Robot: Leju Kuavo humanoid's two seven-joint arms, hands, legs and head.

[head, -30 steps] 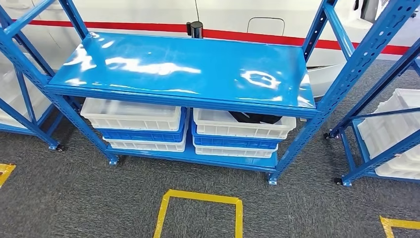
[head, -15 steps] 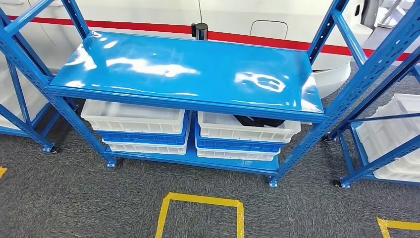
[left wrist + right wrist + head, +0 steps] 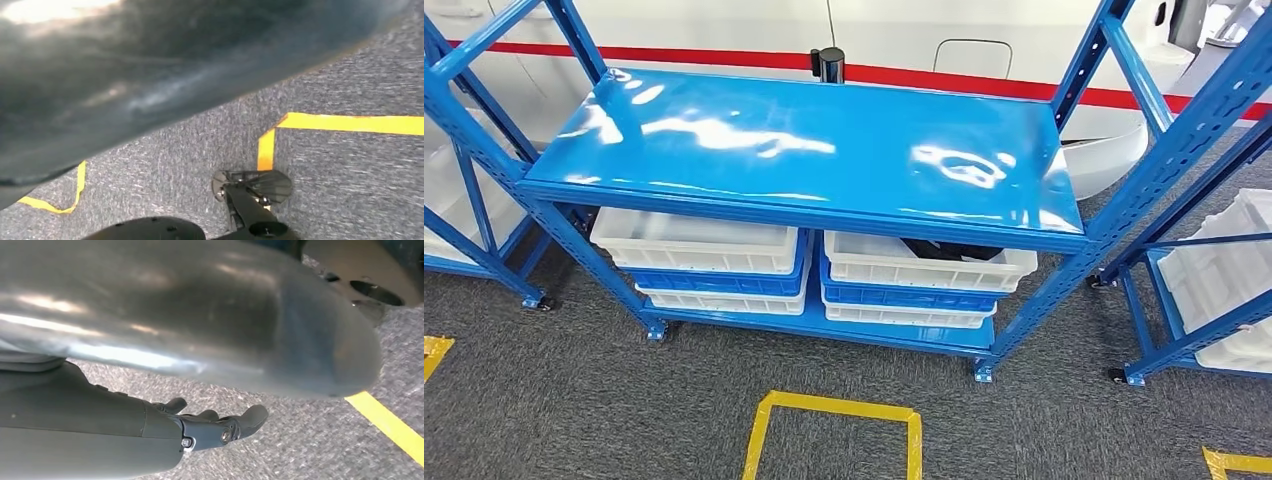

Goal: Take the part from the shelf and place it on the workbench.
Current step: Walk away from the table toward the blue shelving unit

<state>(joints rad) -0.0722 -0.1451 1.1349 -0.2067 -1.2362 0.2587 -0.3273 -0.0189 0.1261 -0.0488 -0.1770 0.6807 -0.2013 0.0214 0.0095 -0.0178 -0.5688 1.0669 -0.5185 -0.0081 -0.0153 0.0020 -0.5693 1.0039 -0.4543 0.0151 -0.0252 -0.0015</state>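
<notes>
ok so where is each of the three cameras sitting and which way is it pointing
Head view: high on the robot, facing forward and down at the blue shelf, white bins and a dark part.
Left wrist view: on the hanging left arm, facing down at grey carpet; a blurred dark cover shows.
Right wrist view: behind the right hand, facing down at carpet; the fingers lie loosely apart, holding nothing.
Shared: all three show carpet and yellow tape.

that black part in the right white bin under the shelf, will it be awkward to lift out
Probably somewhat. The black part lies low in the top white bin, close beneath the blue shelf board, so clearance looks tight. It looks irregular and mostly hidden, so stiffness and weight cannot be judged.
</notes>
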